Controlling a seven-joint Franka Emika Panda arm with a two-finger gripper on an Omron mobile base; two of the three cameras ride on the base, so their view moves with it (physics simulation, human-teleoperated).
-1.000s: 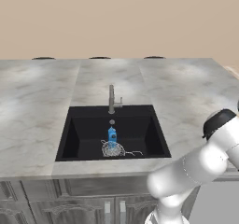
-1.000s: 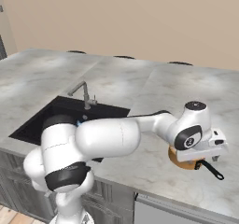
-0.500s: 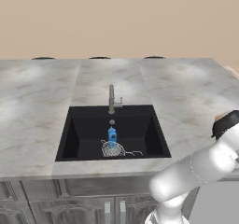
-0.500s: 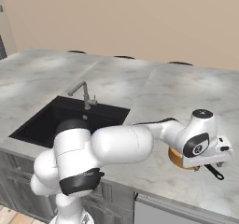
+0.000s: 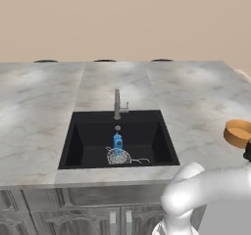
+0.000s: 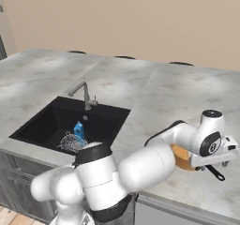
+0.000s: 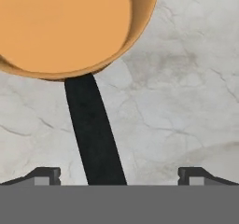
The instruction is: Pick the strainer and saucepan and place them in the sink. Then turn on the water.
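While the strainer is lying in the sink, the gripper is hanging open over the saucepan on the counter, dark handle running between the 2 spread jaws.

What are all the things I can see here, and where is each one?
sink: one, black, sunk into the grey marble counter.
faucet: one, grey metal, at the sink's back edge.
strainer: one, silvery wire mesh, lying in the sink near its front wall.
bottle: one, small and blue, in the sink just behind the strainer.
saucepan: one, orange with a thin dark handle, on the counter right of the sink.
counter: one, grey marble, around the sink.
arm: one, white with dark joints, reaching out to the saucepan.
gripper: one, dark fingertips open on either side of the saucepan's handle, nothing held yet.
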